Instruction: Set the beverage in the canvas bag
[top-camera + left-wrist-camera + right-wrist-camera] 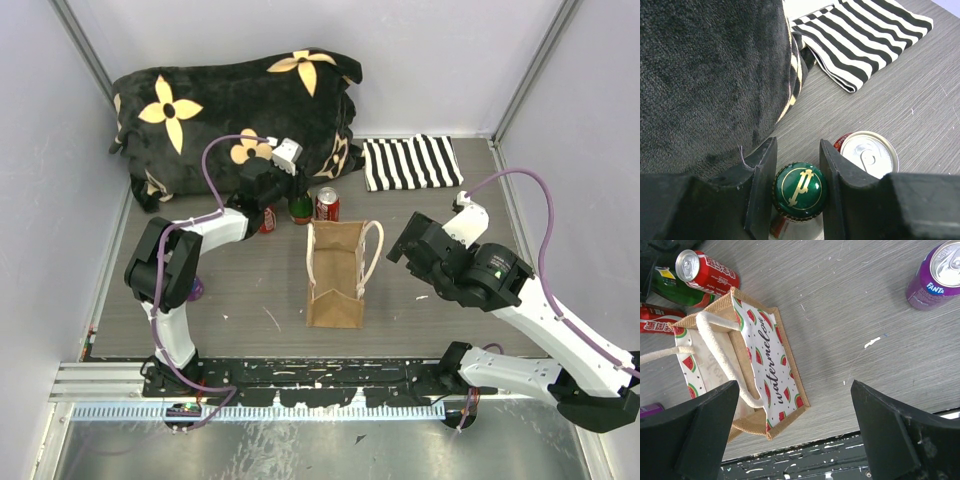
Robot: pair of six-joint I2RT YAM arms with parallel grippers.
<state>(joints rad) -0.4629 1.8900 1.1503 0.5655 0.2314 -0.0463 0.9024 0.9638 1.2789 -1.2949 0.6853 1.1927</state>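
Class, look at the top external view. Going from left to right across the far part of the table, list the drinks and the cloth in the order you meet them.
partly hidden red can → green bottle → red soda can → black-and-white striped cloth

Fuzzy black plush cushion (pixel 700 75) beside a smooth striped cloth (pixel 860 40) on a matt grey wood-grain table (pixel 900 100). Glossy green metal bottle cap (pixel 800 190), shiny silver can top (pixel 870 154), coarse woven bag (pixel 765 365) with soft rope handles (pixel 722 355), matt black plastic fingers (pixel 762 190)
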